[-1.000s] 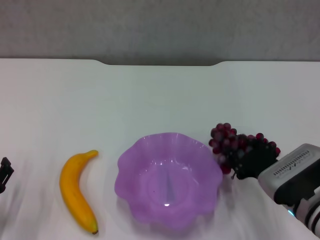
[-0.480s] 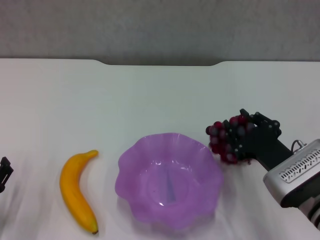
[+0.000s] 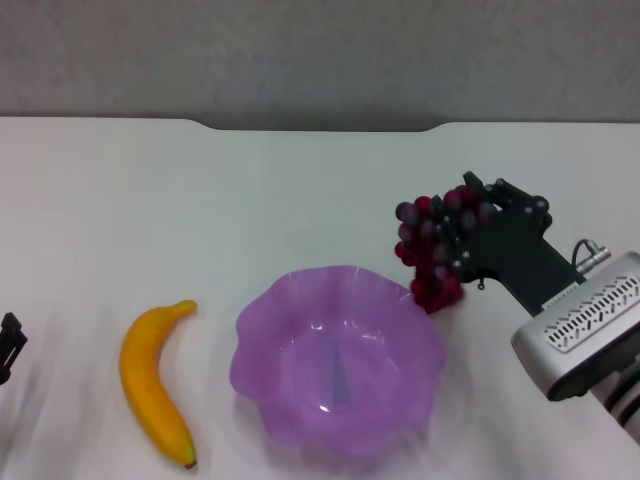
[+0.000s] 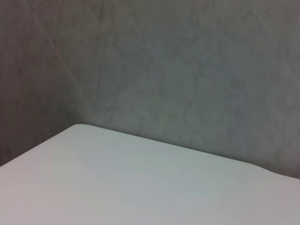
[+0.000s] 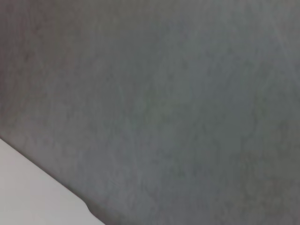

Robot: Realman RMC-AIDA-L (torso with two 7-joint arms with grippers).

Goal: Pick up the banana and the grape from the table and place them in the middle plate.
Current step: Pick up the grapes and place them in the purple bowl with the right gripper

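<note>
In the head view my right gripper point(image 3: 462, 228) is shut on the grape bunch point(image 3: 428, 250) and holds it in the air just beyond the right rim of the purple middle plate point(image 3: 300, 392). The plate holds nothing. The yellow banana point(image 3: 152, 392) lies on the white table point(image 3: 200, 210) to the left of the plate. My left gripper point(image 3: 8, 348) shows only as a dark tip at the left edge, away from the banana. Both wrist views show only table edge and grey wall.
The table's notched far edge point(image 3: 320, 127) meets a grey wall behind. Bare white tabletop lies beyond the plate and at the far left.
My right gripper closed on the grape bunch, lifted it off the table, and carried it up and left toward the plate's rim. The left arm, banana and plate have not moved.
</note>
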